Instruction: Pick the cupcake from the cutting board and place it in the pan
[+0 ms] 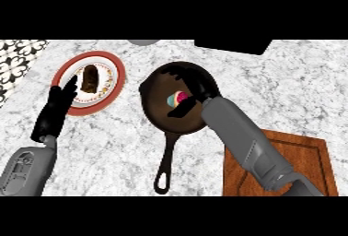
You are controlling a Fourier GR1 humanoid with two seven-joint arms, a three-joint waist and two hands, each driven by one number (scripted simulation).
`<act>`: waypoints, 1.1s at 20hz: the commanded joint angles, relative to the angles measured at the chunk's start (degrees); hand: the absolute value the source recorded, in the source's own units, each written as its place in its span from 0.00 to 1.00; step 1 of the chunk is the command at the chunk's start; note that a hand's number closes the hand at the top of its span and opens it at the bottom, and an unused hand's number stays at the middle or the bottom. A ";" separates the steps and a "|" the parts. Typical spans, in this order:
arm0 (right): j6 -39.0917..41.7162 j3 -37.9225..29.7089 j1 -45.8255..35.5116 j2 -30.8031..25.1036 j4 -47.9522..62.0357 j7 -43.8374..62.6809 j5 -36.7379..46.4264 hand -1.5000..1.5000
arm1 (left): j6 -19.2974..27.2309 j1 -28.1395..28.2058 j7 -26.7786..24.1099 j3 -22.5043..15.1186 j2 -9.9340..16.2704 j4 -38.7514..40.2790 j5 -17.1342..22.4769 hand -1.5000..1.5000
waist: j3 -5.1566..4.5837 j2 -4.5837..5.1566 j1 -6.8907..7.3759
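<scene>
Over the cast-iron pan [178, 99], the right hand [194, 87] is open above the cupcake [179, 98]. Releasing while tilted could have toppled it. At left, the left hand [55, 108] rests with fingers straight beside a plate [115, 69].

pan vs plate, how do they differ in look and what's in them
The pan is dark, with a long handle toward the robot; the plate is white with a red rim and no handle. The pan holds the cupcake under the right hand; the plate holds a brown piece of food. Both are round.
</scene>
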 commanded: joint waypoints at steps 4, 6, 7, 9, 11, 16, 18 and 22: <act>-2.46 -0.31 1.08 0.01 -1.96 -4.38 -9.27 0.00 | -0.74 -2.08 0.03 0.31 -0.17 1.39 0.53 0.50 | 0.06 0.18 0.58; -4.96 -0.29 3.12 0.01 -2.80 -7.25 -11.68 0.00 | -0.50 -0.34 -0.36 -0.54 -0.77 0.39 0.05 0.50 | 0.10 -0.06 0.94; -6.39 -0.46 1.71 0.01 -3.46 -6.54 -12.96 0.00 | 0.25 -0.43 -0.81 -0.19 -0.45 1.72 -0.66 0.50 | 0.05 -0.15 0.35; -7.41 -2.68 0.99 0.01 -2.19 -8.15 -15.33 0.00 | -0.26 1.15 -0.87 -0.13 -0.30 0.63 -0.20 0.50 | 0.06 -0.40 -0.62; -7.66 -2.28 -0.81 0.01 -2.24 -7.67 -17.46 0.00 | -0.03 -0.77 -1.01 0.96 0.03 2.96 -0.03 0.50 | -0.03 -0.53 -2.32; -10.15 -4.26 -2.10 0.01 2.64 -8.71 -20.84 0.00 | 1.28 0.71 0.06 2.69 0.57 1.97 0.28 0.50 | -0.04 -1.12 -4.42; -9.92 -7.60 -3.48 0.01 5.19 -9.88 -21.74 0.00 | -1.72 2.54 -0.61 4.37 2.99 1.46 2.33 0.50 | -0.04 -1.30 -5.28; -2.92 -11.20 -4.96 -6.43 8.67 -12.45 -22.65 0.00 | -0.03 4.63 -1.18 4.22 1.91 0.73 1.43 0.50 | -0.04 -1.53 -6.98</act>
